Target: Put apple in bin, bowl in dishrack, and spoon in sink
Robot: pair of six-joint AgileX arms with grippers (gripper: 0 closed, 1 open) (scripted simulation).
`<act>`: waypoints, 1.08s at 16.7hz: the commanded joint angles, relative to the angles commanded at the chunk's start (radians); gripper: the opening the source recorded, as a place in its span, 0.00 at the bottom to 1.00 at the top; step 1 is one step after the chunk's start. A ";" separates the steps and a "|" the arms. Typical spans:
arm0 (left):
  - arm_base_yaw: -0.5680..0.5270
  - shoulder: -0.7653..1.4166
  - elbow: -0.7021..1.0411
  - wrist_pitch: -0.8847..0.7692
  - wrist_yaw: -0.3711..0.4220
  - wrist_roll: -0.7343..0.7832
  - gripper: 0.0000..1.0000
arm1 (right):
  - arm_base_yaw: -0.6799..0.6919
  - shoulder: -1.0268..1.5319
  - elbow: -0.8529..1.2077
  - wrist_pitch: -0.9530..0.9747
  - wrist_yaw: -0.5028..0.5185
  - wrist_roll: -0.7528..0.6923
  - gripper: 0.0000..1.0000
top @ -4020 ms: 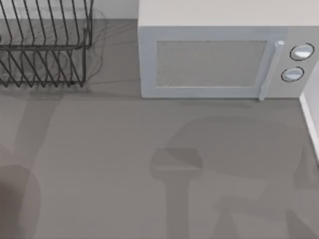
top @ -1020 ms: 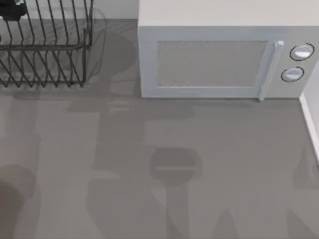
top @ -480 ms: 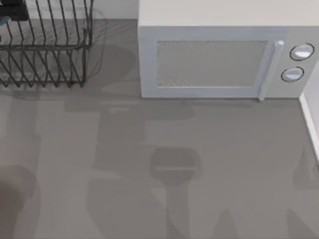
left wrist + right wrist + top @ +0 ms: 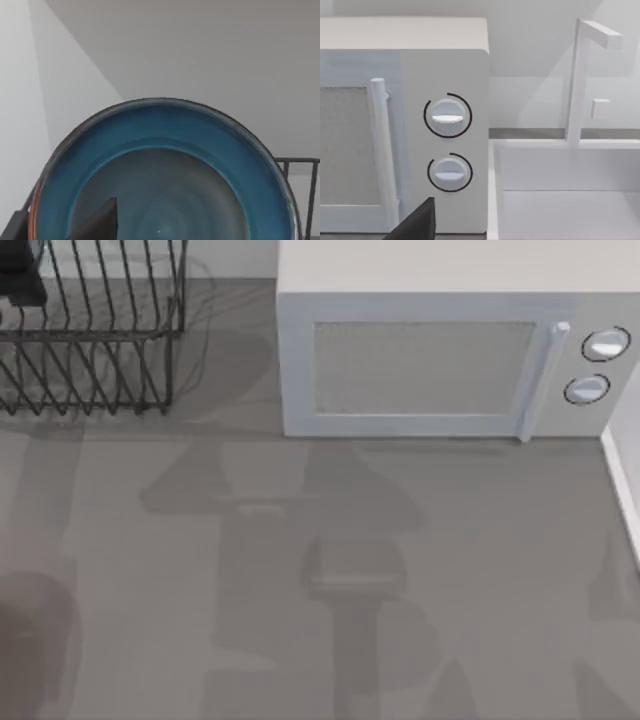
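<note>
At the far left of the table stands the dishrack, its dark wire prongs slanting upward above a horizontal frame. A dark piece of the left gripper shows at the rack's far left corner, over the wires. From the left wrist camera, the bowl sits right up close, deep blue glaze inside with a greyish centre and a thin reddish-brown edge visible at one side. One dark finger of the left gripper reaches over the bowl's inside, and another dark bit lies against the outside of the rim, so the gripper appears clenched on the bowl's edge. Thin bars of the dishrack show just beyond the bowl, against a pale wall.

Moving right, the grey table carries broad soft shadows. At the far side, past the middle, stands a white microwave with a mesh door window, an upright handle and two round knobs at its right end.

The right wrist camera faces that microwave from its knob end, and just right of it lies a white sink with a squared white faucet rising from its far edge. A dark fingertip of the right gripper shows; I cannot tell whether that gripper is released or clenched.
</note>
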 joint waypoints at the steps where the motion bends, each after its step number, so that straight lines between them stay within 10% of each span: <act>1: -0.002 -0.067 -0.033 -0.029 -0.005 0.002 1.00 | 0.000 0.000 0.000 0.000 0.000 0.000 1.00; 18: -0.046 -1.307 -0.625 -0.561 -0.073 -0.016 1.00 | 0.000 0.000 0.000 0.000 0.000 0.000 1.00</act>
